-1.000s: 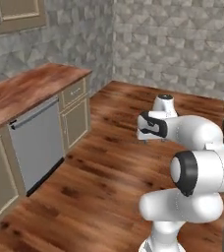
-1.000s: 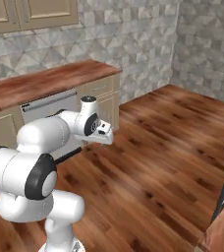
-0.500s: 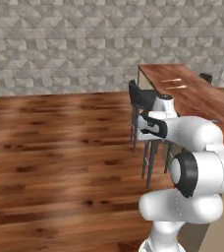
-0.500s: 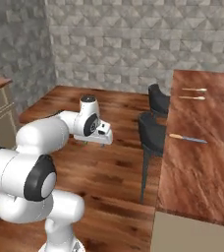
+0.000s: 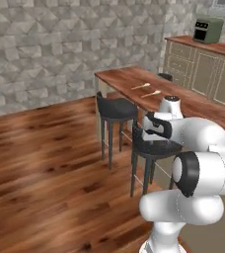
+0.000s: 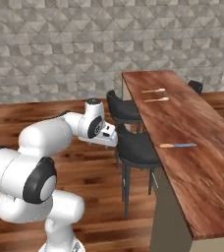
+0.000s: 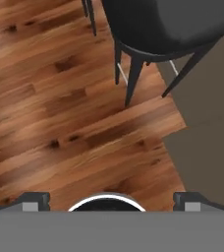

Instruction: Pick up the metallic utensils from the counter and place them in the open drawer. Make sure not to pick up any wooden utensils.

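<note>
Knife [image 6: 178,145] flat on counter [image 6: 192,162], right of centre in right base view, long axis across the slab, handle toward the stools. Gripper [image 7: 111,199] spread wide and empty, over floor by stool [image 6: 136,147], left of knife and short of the slab edge. Spoons [image 6: 154,95] well beyond, upper middle of frame; to be left alone.

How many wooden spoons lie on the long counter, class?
2. One wooden spoon lies near the counter's far end; the second spoon lies just nearer, beside it. More could be hidden behind the arm in the left base view.
</note>
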Controlling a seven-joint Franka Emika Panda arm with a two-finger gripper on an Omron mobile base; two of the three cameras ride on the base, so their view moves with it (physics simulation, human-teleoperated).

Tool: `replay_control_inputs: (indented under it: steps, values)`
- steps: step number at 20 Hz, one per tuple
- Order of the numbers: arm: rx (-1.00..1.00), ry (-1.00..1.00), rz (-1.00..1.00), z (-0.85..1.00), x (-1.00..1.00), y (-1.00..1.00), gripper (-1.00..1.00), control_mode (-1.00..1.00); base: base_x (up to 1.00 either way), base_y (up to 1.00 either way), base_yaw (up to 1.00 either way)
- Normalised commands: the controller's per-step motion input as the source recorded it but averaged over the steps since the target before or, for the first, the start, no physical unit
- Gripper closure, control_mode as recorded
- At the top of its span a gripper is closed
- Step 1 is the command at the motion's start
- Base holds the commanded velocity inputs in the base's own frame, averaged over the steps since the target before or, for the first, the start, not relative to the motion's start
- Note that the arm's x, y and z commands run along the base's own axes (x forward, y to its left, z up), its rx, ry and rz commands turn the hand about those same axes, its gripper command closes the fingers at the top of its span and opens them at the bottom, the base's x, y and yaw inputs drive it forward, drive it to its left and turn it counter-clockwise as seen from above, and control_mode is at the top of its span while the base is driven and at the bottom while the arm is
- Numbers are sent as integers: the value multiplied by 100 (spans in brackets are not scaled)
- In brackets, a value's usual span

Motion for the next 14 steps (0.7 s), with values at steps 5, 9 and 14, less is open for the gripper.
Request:
replay_control_inputs:
  steps: [5,9,14]
  values:
    - [0,0,0,0,0,0,-100,100,50,2,-73]
    - [0,0,0,0,0,0,-100,100,49,-2,-71]
    - [0,0,0,0,0,0,-100,100,47,4,-59]
